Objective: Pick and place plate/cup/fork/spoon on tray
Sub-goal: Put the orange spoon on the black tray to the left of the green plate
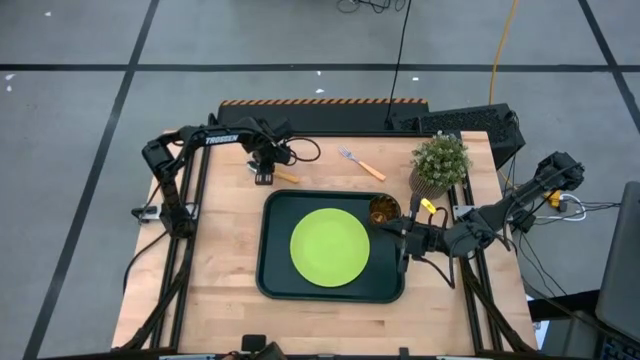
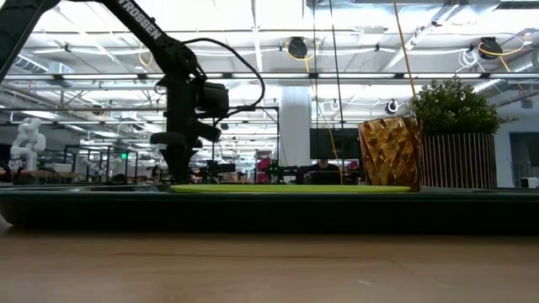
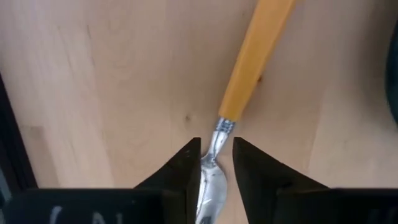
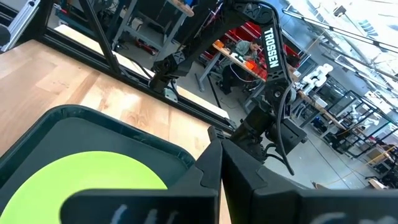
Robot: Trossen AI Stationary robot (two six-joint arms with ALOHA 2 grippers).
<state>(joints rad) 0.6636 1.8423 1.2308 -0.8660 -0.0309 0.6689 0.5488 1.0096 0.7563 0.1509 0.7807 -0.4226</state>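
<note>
Spoon (image 3: 239, 93) relative to the left end effector (image 3: 211, 163): the spoon lies flat on the wooden surface (image 1: 215, 250) beyond the far rim of the tray (image 1: 275, 280), its silver bowl and neck between the two dark fingers (image 3: 180, 171) and its orange handle pointing away from them. In the high view the left end effector (image 1: 264, 176) points down onto the spoon (image 1: 284, 176) near the tray's far left corner.

Surroundings: the fork (image 1: 360, 163) lies on the surface to the right of the spoon, well apart from it. The lime-green plate (image 1: 330, 247) sits in the middle of the tray, and the amber cup (image 1: 384, 210) stands upright in the tray's far right corner. A potted plant (image 1: 438, 162) stands just beyond that corner, off the tray. Nothing lies between the left end effector and the spoon.

End effectors: the left fingers stand narrowly apart, flanking the spoon's neck; whether they press on the metal cannot be told. The right end effector (image 1: 403, 244) hovers at the tray's right rim, near the cup, fingers together and holding nothing.
</note>
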